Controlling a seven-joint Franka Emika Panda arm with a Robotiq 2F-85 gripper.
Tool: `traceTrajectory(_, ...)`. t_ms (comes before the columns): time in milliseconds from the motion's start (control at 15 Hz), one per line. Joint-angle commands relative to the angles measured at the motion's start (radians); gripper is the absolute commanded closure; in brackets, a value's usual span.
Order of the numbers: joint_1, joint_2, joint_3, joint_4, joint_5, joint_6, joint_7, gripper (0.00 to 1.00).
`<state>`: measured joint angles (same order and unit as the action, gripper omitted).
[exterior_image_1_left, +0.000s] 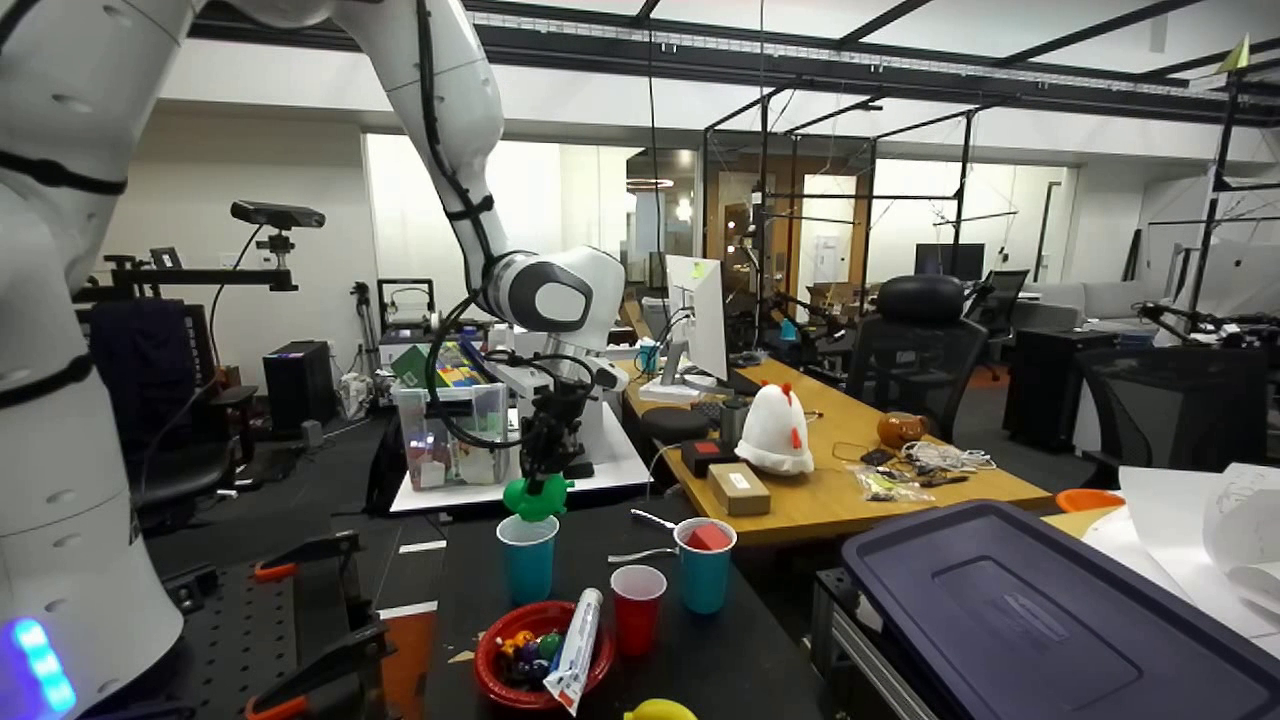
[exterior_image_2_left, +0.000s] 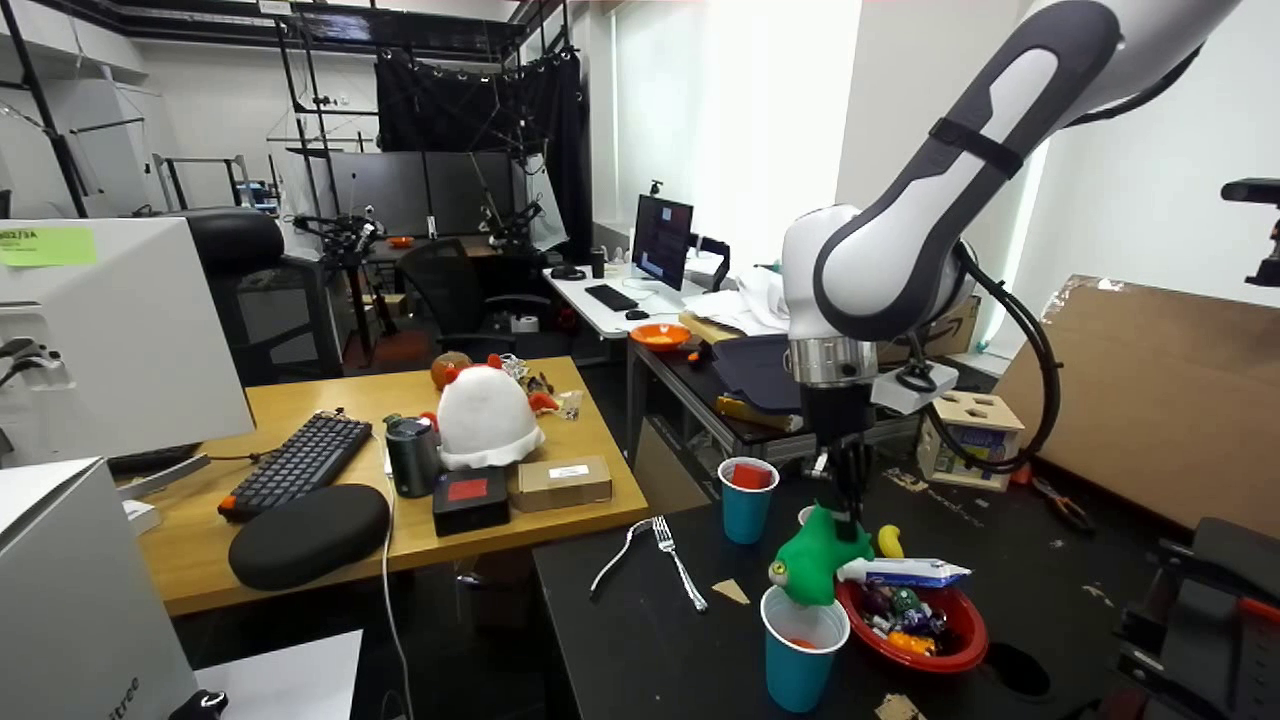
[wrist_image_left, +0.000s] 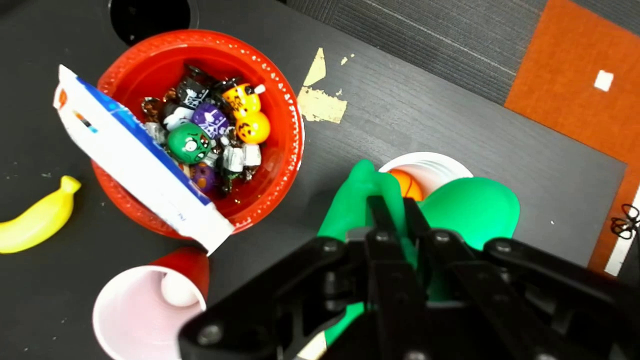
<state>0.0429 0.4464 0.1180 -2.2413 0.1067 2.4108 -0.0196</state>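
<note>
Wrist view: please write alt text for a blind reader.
The gripper holds a green toy over a white-rimmed cup with an orange ball inside. Nearby are a red bowl of candies with a tube across its rim, a red cup and a banana.

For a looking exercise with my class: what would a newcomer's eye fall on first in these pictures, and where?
Probably the bright green toy, pinched in the gripper over a blue cup. Next, perhaps, the red bowl beside that cup, holding small colourful items, with a blue-and-white tube across its rim. In both exterior views, a white plush with red tufts also stands out on the wooden desk.
</note>
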Motion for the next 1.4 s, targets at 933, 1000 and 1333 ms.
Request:
traceTrajectory(933,0.041,0.070,-0.012,0.142,-0.026,-0.190,0.014,0.98)
traceTrajectory(1000,0.045,0.075,-0.013,0.149,-0.029,-0.195,0.015,0.98)
traceTrajectory(1333,0.063,0.083,-0.030,0.154,-0.063,-0.230,0.037,0.98)
